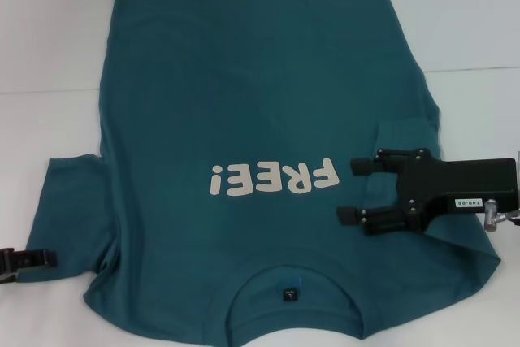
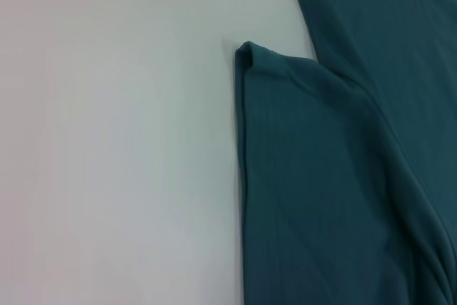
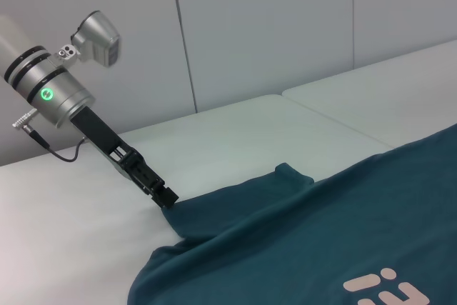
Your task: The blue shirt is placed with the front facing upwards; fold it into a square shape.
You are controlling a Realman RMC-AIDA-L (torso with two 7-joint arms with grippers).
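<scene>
Overhead, right end effector (image 1: 357, 191) spread over blue shirt (image 1: 244, 103) — left end effector (image 3: 166, 198) pinching sleeve hem.

The blue shirt (image 1: 244, 119) lay flat on the white table (image 1: 49, 30), front side up, with the neckline (image 1: 291, 302) toward the robot and the hem at the far side. The cream "FREE!" lettering (image 1: 272, 178) was seen upside down across the chest. A small dark label (image 1: 288, 294) sat inside the neckline. The sleeve on the robot's right was folded inward onto the body of the shirt. The right gripper (image 1: 357, 191) was over that folded part, its two black fingers (image 1: 382, 160) spread apart and pointing toward the lettering. The left gripper (image 1: 28, 260) was at the edge of the left sleeve (image 1: 69, 201), only its tip visible.
</scene>
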